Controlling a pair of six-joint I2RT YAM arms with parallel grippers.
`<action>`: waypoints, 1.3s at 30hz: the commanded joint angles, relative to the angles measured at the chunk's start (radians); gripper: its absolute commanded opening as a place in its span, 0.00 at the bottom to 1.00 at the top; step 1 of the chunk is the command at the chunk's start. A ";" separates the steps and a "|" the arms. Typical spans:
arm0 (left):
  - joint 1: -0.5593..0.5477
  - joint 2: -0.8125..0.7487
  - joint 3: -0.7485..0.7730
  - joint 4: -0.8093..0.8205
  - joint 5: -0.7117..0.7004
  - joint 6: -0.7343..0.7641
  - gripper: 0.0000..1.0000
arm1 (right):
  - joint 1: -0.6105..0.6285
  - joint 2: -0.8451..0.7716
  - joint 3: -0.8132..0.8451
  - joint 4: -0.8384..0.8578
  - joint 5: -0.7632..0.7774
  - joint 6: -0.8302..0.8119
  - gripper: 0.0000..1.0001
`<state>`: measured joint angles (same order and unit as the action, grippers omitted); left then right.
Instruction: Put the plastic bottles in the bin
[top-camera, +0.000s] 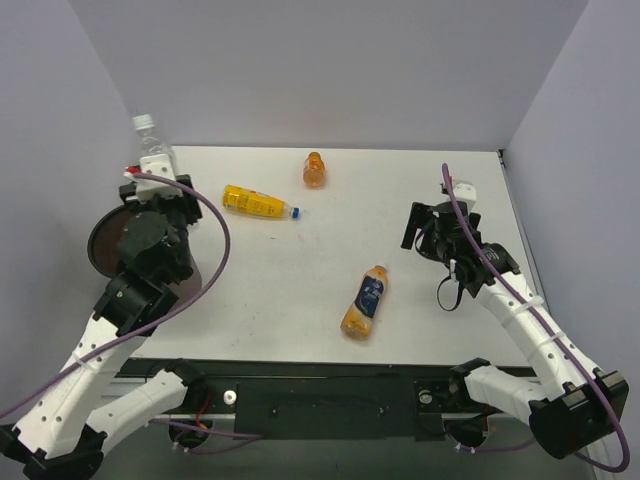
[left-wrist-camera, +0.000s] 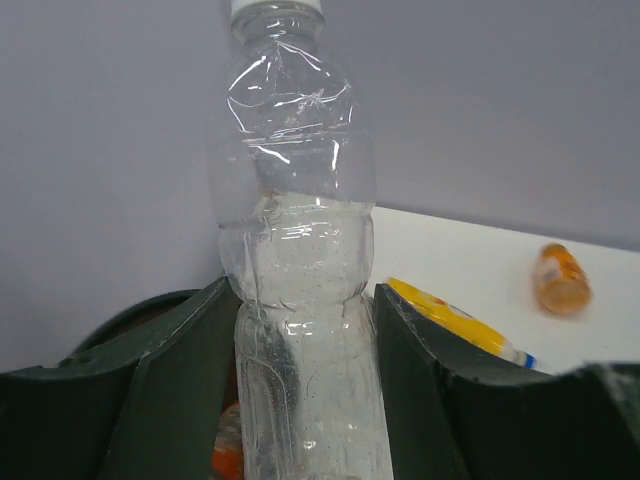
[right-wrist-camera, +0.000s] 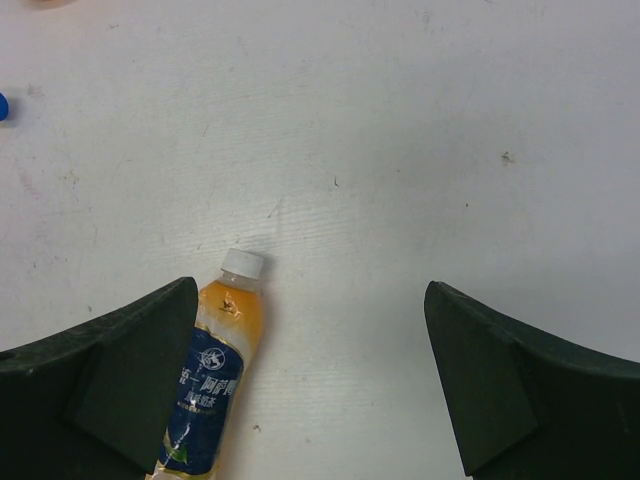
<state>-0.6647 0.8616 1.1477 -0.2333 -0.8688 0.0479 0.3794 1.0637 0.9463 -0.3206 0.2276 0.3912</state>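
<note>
At the far-left corner: clear bottle (left-wrist-camera: 295, 150), upright, cap up, lifted off the tabletop. The left gripper (left-wrist-camera: 300, 300) is clamped on its lower body, with the fingers (left-wrist-camera: 170, 390) pressed on both sides. It stands close to the wall (top-camera: 300, 70).

Bin (top-camera: 104, 235): round, dark brown, at the left edge, partly hidden by the left arm (top-camera: 140, 270). The left wrist view shows its rim low and left of the bottle. An orange patch (left-wrist-camera: 225, 450) shows beneath; it may be a bottle already inside, but that cannot be told.

Step in hand, as judged: carry and drop. The bottle seems to hang by the bin's far rim, not over its middle.
- Bring the gripper toward the near edge until the bottle's base is well inside the rim.
- Lower it, then part the jaws.
- The thin, light shell may bounce off the rim if let go high or off-centre.

Yellow bottle (top-camera: 258, 203): lying toward the far edge, left of centre, blue cap pointing right.

Squat bottle (top-camera: 314, 169): orange, near the middle of the far edge.

Blue-labelled bottle (top-camera: 365, 302): lying toward the near edge, right of centre.

Right gripper (right-wrist-camera: 308, 300): toward the right edge, jaws wide, holding nothing. The blue-labelled bottle lies well below and away from the fingers.
</note>
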 joint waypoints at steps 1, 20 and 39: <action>0.216 -0.038 -0.040 0.193 -0.021 0.208 0.51 | -0.004 -0.028 0.023 -0.034 0.022 -0.011 0.90; 0.487 -0.013 -0.148 -0.018 -0.049 0.060 0.97 | -0.005 -0.013 0.034 -0.038 0.007 0.000 0.90; -0.100 0.310 0.099 -0.342 0.227 -0.396 0.97 | -0.005 -0.073 0.003 -0.031 0.067 0.020 0.90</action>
<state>-0.5903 1.0561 1.2251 -0.5346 -0.6765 -0.1974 0.3794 1.0409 0.9463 -0.3618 0.2344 0.3965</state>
